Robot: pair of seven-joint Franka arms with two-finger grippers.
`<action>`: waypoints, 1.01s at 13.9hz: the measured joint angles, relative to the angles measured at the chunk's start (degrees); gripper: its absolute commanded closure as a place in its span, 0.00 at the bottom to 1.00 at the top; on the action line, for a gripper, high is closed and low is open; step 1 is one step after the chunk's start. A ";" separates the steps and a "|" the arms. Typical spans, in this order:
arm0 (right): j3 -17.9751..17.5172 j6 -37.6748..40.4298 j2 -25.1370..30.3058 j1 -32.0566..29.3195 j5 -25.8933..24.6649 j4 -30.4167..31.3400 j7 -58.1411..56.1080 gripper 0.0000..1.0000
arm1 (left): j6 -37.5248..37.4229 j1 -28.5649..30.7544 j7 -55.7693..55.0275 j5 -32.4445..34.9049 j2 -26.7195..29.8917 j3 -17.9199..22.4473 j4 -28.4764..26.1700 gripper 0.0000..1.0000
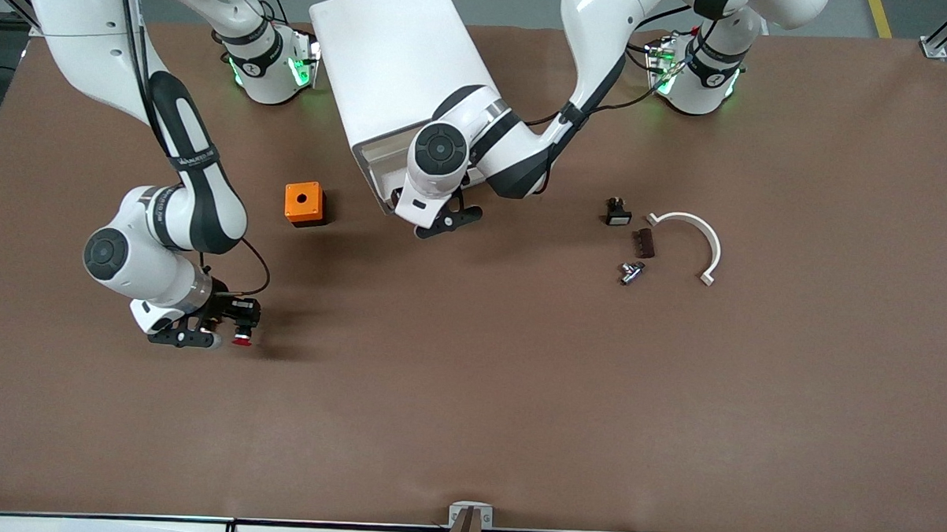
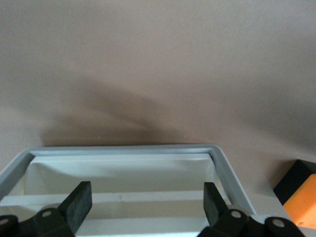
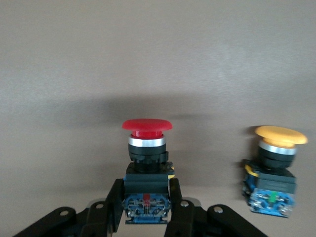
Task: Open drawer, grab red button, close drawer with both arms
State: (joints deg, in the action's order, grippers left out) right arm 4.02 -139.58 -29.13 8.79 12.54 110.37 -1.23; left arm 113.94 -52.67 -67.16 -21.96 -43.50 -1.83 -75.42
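The white cabinet (image 1: 398, 55) lies toward the robots' bases, with its top drawer (image 1: 369, 168) pulled out a little. My left gripper (image 1: 442, 219) is open and empty at the drawer's front. In the left wrist view its fingers (image 2: 79, 205) straddle the drawer's grey rim (image 2: 123, 149) and white inside. My right gripper (image 1: 231, 320) is low over the table toward the right arm's end. It is shut on the black-and-blue body of the red-capped button (image 1: 241, 338). In the right wrist view the gripper (image 3: 147, 197) holds that button (image 3: 146, 148), cap pointing away.
The orange-yellow-capped twin button (image 3: 274, 168) stands beside the held one. An orange cube (image 1: 304, 203) with a round hole sits near the drawer. A small black part (image 1: 617, 213), a brown piece (image 1: 644, 243), a metal fitting (image 1: 631, 272) and a white curved piece (image 1: 691, 234) lie toward the left arm's end.
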 measured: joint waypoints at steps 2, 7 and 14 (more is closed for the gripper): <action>-0.08 -1.35 -0.57 0.91 0.00 0.58 0.01 1.00 | 0.00 -0.22 -0.06 -2.12 0.00 -0.03 -0.32 0.01; 0.41 -2.44 -1.24 1.38 -0.59 1.95 1.86 1.00 | -0.07 -0.38 -0.62 -6.94 0.01 -0.26 -0.94 0.01; 1.66 -2.45 -1.23 2.88 -6.31 2.06 8.05 1.00 | -0.14 -0.39 -2.52 -9.45 0.00 -0.60 -1.80 0.01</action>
State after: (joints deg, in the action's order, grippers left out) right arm 5.67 -142.03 -30.37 11.66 6.22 112.44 6.82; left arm 113.79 -53.06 -69.68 -31.41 -43.50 -2.43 -77.22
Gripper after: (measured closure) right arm 0.590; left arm 0.004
